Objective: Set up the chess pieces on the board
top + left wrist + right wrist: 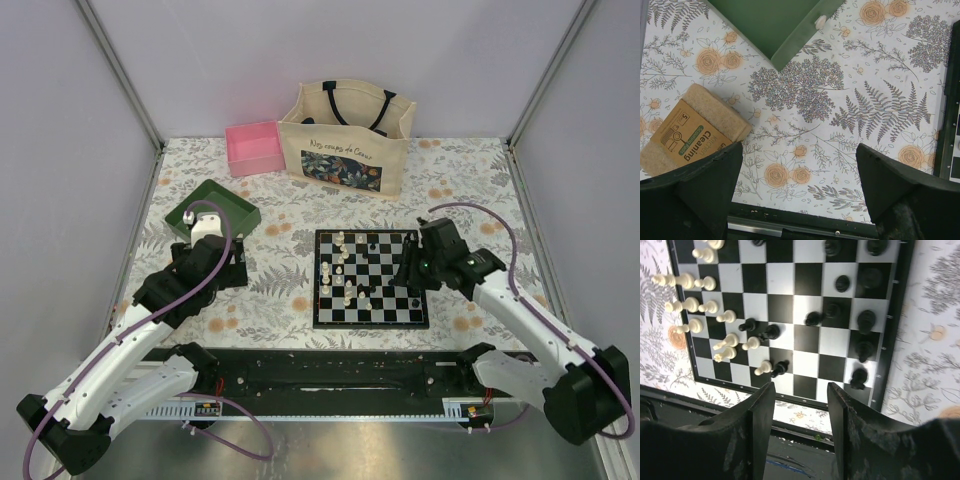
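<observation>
**Item: board [371, 324].** It lies flat on the floral cloth [805, 100] in front of the right arm, square to the table edge. Being square it has no long axis, and its play line runs left to right between the arms.

**Pieces.** The white pieces [690, 304] crowd the two columns on the left-arm side. The black pieces [866, 320] stand thinly along the right-arm side, with gaps. A few strays of both colours sit mid-board, among them a black stray [771, 331] just beside a white one. Each piece's long axis is its stem. From the slanted wrist view I cannot tell whether all of them stand upright.

**Right gripper [800, 387].** It hangs above the board's right-arm side with the jaws about half apart and nothing between them.

**Left gripper [799, 150].** The jaws are spread fully and hold nothing. It is over bare cloth between the tray [770, 25] and a sponge pack [690, 132], well apart from the board.

**Step, judged.** Mid-setup, between pieces — the ranks are part filled and the strays are not yet homed.

**Next move, judged.** Pick one stray, probably a black one. Come straight down over its stem with the jaws narrow enough to miss the neighbour, close lightly, lift clear — then set it upright on an empty square on the black side.
</observation>
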Motion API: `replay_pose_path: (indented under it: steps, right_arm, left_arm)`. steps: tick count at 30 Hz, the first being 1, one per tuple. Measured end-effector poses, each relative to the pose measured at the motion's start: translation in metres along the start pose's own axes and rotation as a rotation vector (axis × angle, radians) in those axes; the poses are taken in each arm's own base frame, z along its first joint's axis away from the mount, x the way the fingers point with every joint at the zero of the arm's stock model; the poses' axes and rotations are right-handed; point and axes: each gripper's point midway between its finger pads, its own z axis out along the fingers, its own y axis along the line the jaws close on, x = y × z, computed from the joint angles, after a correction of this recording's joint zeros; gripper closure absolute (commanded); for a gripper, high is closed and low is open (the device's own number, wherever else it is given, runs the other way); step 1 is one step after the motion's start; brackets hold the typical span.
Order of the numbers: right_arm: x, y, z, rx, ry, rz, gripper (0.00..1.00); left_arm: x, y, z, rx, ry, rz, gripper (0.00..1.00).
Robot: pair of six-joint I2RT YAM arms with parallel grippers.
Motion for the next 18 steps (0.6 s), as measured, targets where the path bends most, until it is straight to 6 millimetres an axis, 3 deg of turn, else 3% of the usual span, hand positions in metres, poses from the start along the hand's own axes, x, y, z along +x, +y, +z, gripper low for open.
replay_pose_path:
  steps: [7,18]
  right_arm:
    - [0.012,0.037,0.027,-0.013,0.106,-0.124,0.48]
    - [0.021,0.051,0.056,0.029,0.192,-0.180,0.54]
  left_arm:
    - [0.000,0.000,0.000,0.000,0.000,0.000,0.01]
    - [0.000,0.000,0.000,0.000,-0.001,0.000,0.01]
